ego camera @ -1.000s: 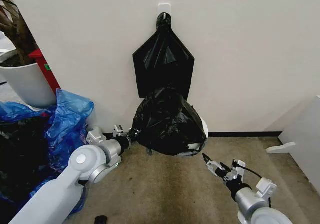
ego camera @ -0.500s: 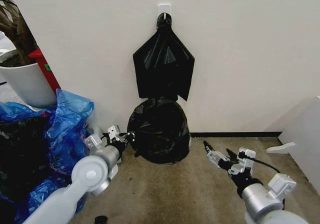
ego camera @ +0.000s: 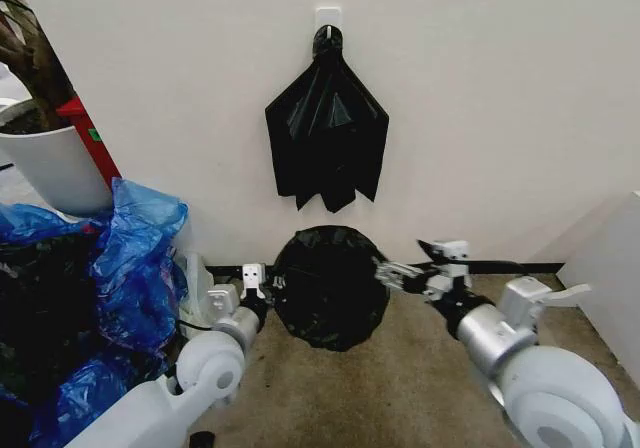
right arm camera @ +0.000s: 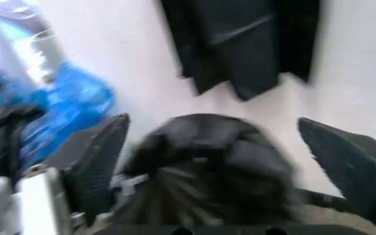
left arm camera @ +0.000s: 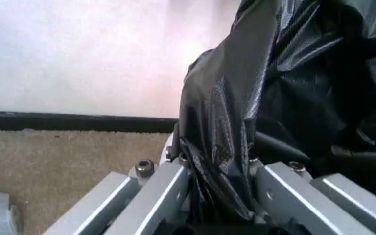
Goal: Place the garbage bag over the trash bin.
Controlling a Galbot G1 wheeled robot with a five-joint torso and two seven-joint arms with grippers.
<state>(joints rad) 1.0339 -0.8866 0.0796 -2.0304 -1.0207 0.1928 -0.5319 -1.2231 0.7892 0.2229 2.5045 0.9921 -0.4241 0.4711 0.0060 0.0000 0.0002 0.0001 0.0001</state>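
The black garbage bag [ego camera: 330, 286] forms a round glossy bundle on the carpet against the wall, and the trash bin is hidden beneath it. My left gripper [ego camera: 264, 280] is at the bag's left edge. In the left wrist view the left gripper [left arm camera: 214, 169] is shut on a pinched fold of the garbage bag [left arm camera: 286, 83]. My right gripper [ego camera: 386, 270] reaches the bag's right edge. In the right wrist view the right gripper [right arm camera: 221, 161] stands wide open, with the garbage bag [right arm camera: 207, 147] in the gap ahead of its fingers [right arm camera: 96, 156].
A second black bag [ego camera: 327, 138] hangs from a white wall hook [ego camera: 328, 15] straight above. Blue plastic bags [ego camera: 135, 248] pile up at the left under a white planter [ego camera: 50, 168]. A white cabinet [ego camera: 612, 273] stands at the right. Bare carpet [ego camera: 370, 388] lies in front.
The bag bundle has dropped from a raised, tilted bulge to a low round shape on the floor. My right gripper swung up and left to the bag's right edge. The left gripper moved lower.
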